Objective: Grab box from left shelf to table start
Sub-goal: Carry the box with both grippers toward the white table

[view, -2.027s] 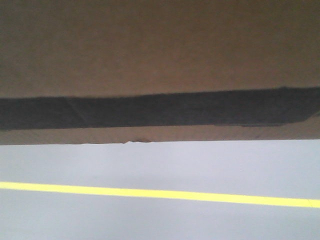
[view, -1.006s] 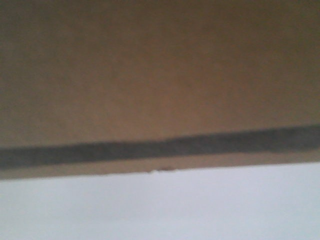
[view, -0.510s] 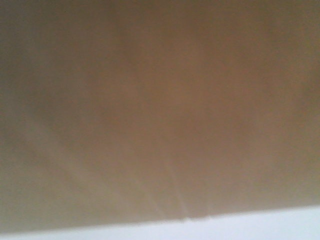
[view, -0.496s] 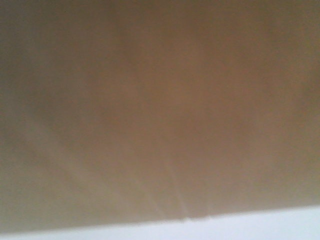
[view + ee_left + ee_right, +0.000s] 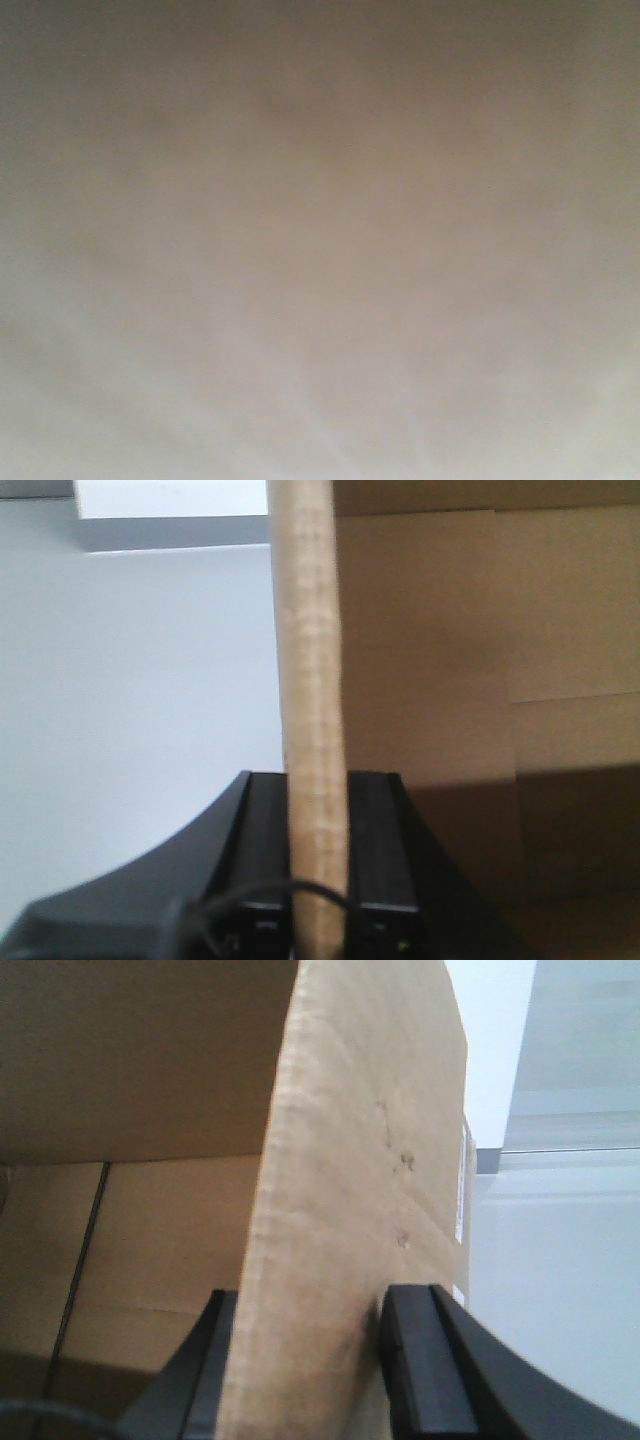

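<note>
Pinching the box (image 5: 430, 630) from two sides, both claws hold on to its thin brown walls.

The left claw (image 5: 315, 780) has two black fingers (image 5: 265, 850). One sits on each side of a box wall, which is seen from its edge, and both are pressed tight against it. The inside of the box is on one side of that wall, with plain brown panels and folds. On the other side, outside the box, there is a pale grey surface (image 5: 130, 700). I cannot tell if it is the bench or the floor. A thin black cable (image 5: 250, 890) curves across the bottom of the claw, in front of the wall.

The right claw (image 5: 310, 1300) does the same thing. Its black fingers (image 5: 410, 1360) squeeze another box wall between them. The inside of the box is on one side of this wall, and a dark line (image 5: 85, 1250) runs down one panel there. On the outer side of the wall you can see the edge of a small white label (image 5: 460, 1190). Past the box on that side there is more pale grey surface (image 5: 550, 1280).

In the front view the box (image 5: 320, 240) fills the whole picture. It is very close to the camera and very blurry, just a soft brown-grey with no edges to see.
</note>
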